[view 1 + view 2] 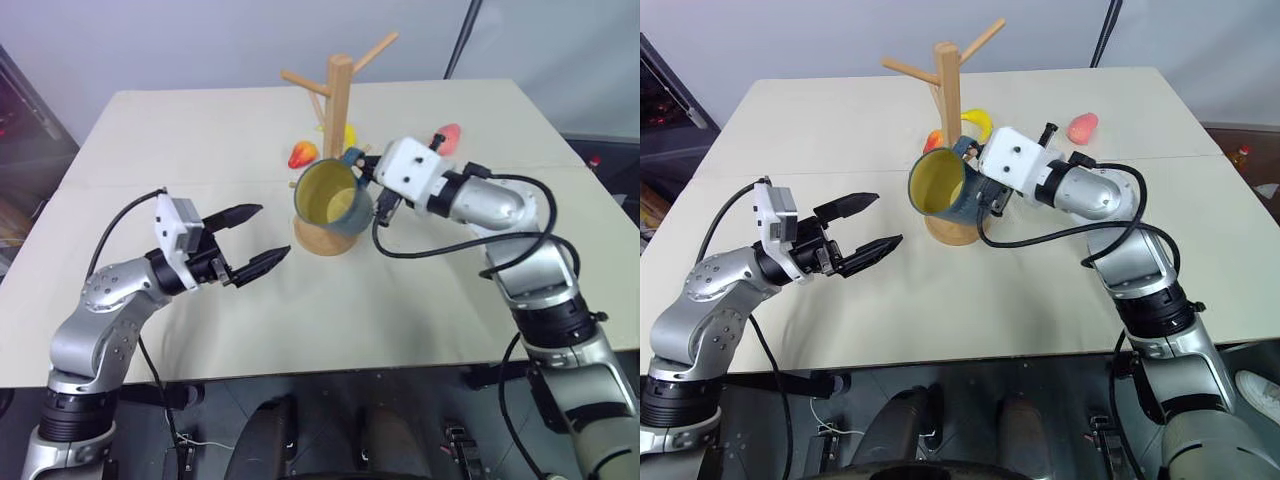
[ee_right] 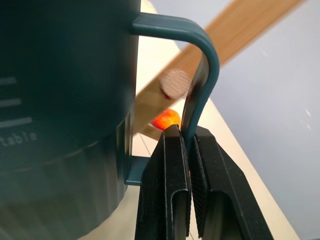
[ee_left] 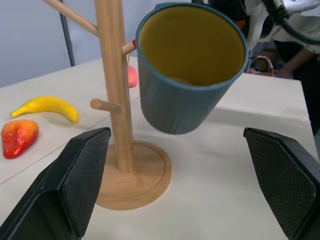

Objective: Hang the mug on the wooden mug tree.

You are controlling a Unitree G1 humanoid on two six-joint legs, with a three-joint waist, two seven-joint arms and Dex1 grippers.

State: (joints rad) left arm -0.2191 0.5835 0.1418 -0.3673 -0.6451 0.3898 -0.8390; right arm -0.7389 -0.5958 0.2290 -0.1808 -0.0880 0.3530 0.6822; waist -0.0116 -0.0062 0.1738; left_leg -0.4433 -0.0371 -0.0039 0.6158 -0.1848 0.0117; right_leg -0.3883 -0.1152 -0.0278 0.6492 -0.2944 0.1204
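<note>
The dark teal mug [image 1: 330, 195] with its yellow inside hangs tilted above the table, mouth toward my left arm, just in front of the wooden mug tree [image 1: 339, 110]. My right gripper [image 2: 189, 134] is shut on the mug's loop handle [image 2: 202, 75]. A low peg's end [image 2: 174, 83] shows through the loop of the handle. Whether it is inside the loop I cannot tell. My left gripper [image 1: 272, 231] stands open to the left of the mug, holding nothing. Its two pads [image 3: 85, 175] frame the mug [image 3: 190, 75] and the tree's round base [image 3: 135, 180].
A toy strawberry [image 1: 303, 154] and a banana [image 3: 47, 106] lie behind the tree, and a pink fruit [image 1: 447, 136] lies at the back right. The beige table [image 1: 330, 320] has free room in front of the tree. A dark pole [image 1: 462, 40] rises behind the table.
</note>
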